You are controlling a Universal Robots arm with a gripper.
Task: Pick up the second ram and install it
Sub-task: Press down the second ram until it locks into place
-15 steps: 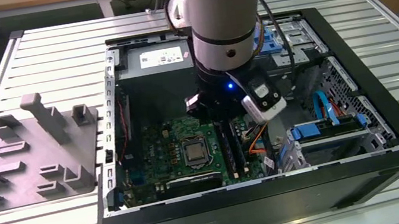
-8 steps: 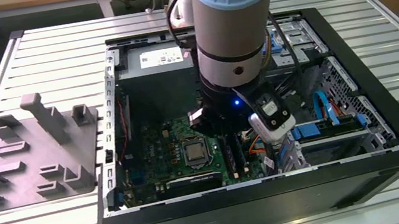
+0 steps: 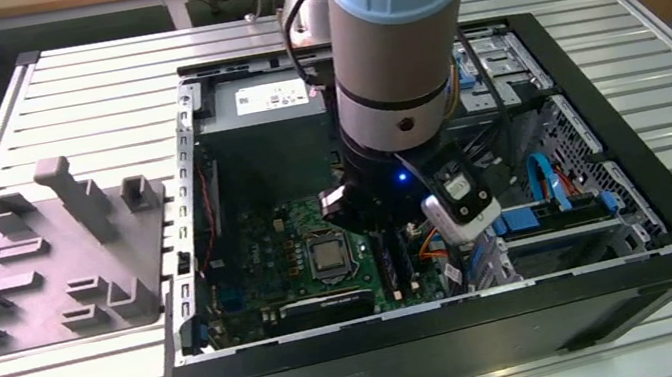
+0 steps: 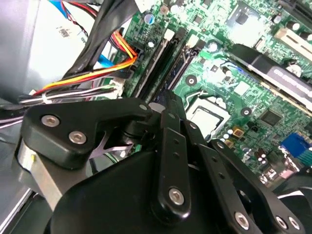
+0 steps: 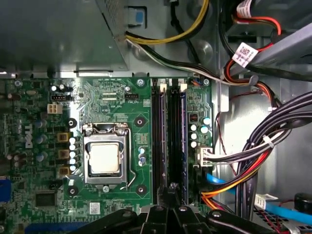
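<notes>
In the exterior view my gripper (image 3: 377,228) reaches down inside the open computer case (image 3: 669,242), over the green motherboard (image 3: 278,248). In the first wrist view the gripper (image 5: 173,191) is shut, with its tips over the near end of the long black memory slots (image 5: 157,141). A thin blue strip (image 5: 184,146) stands on edge in the slot nearest the cables. I cannot tell whether this strip is the second ram, but nothing sits between the fingertips. The second wrist view shows the black gripper (image 4: 161,106) linkage drawn together above the slots (image 4: 165,53).
The silver processor socket (image 5: 105,158) lies beside the slots. Bundled black, red, orange and yellow cables (image 5: 253,156) crowd the other side. A grey power-supply box (image 3: 266,129) fills the case's far end. Blue drive brackets (image 3: 552,185) sit at the exterior view's right. A grey holder plate (image 3: 51,264) lies on the slatted table.
</notes>
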